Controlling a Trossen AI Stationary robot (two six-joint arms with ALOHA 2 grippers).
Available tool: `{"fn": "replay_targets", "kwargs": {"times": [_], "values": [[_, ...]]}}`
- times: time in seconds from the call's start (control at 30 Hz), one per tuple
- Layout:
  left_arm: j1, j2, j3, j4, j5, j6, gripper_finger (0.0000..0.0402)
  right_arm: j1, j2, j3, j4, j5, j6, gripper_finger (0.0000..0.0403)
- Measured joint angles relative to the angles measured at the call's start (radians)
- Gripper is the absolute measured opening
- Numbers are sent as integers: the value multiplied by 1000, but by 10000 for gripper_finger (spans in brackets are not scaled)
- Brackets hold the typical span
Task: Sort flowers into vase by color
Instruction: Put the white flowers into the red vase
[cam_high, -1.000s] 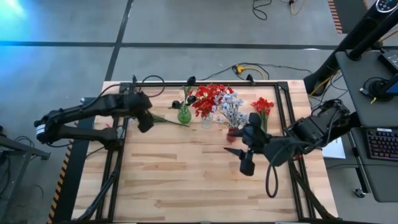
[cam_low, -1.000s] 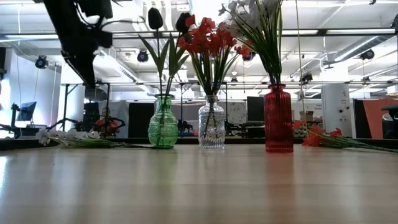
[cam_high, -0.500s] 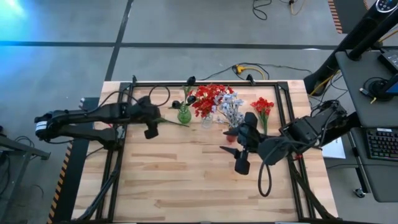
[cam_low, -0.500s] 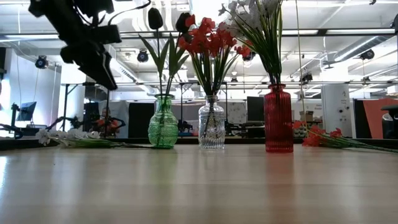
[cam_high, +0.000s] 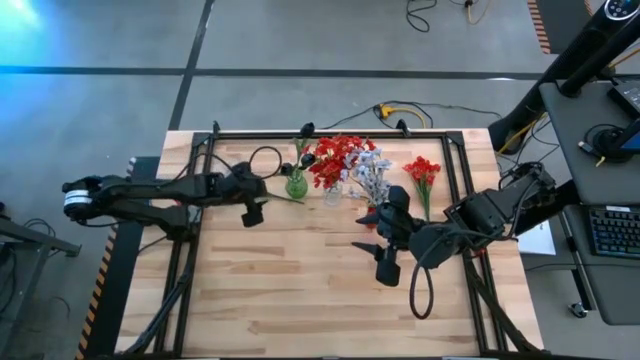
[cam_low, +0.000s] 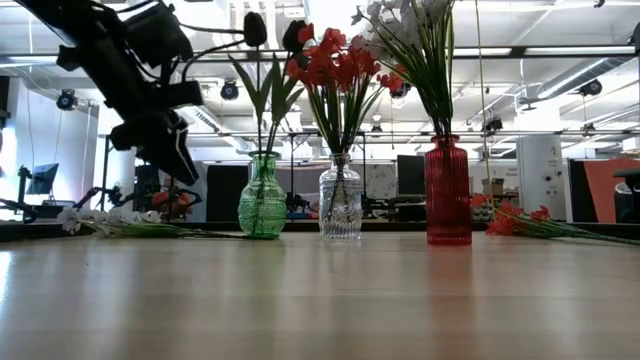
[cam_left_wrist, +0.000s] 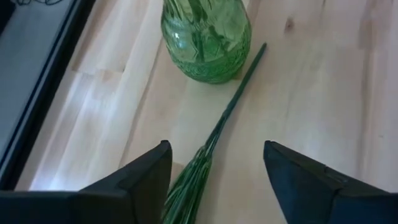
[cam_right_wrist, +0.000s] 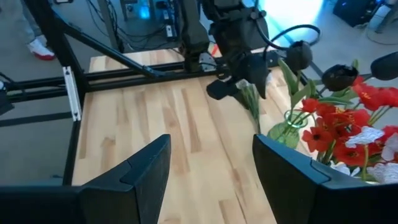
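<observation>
A pale spray lies on the table left of the green vase (cam_high: 296, 184); its green stem (cam_left_wrist: 239, 93) points at the vase and its whitish blossoms (cam_low: 75, 215) lie toward the left edge. My left gripper (cam_left_wrist: 216, 149) hovers open above its leafy part, a finger on either side, tipped downward. Dark buds stand in the green vase (cam_low: 262, 205), red blossoms in the clear vase (cam_low: 340, 205), pale blossoms in the red vase (cam_low: 447, 195). A red spray (cam_high: 422, 172) lies flat at the back right. My right gripper (cam_high: 385, 268) waits open, raised right of centre.
The three vases stand in a row near the table's far edge. Black frame rails (cam_high: 195, 230) run along the table's left, right and far sides. Bare wood (cam_high: 300, 290) fills the near half.
My left gripper has come down and moved toward the green vase, tipping its fingers downward over the lying pale spray. The spray and the vases have kept their places.
</observation>
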Motion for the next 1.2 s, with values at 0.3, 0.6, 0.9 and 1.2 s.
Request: {"fn": "replay_targets", "kwargs": {"times": [0.3,0.6,0.9,1.2], "values": [[24,109,-4,34,-26,-21,247,13,-1,0,-1,-67,-7,219],[64,82,-23,66,-26,-47,245,45,-1,0,-1,-69,14,219],[98,32,-179,228,-23,-55,245,48,-1,0,-1,-69,38,219],[108,86,-230,388,-23,44,245,48,-1,0,3,-65,45,219]]}}
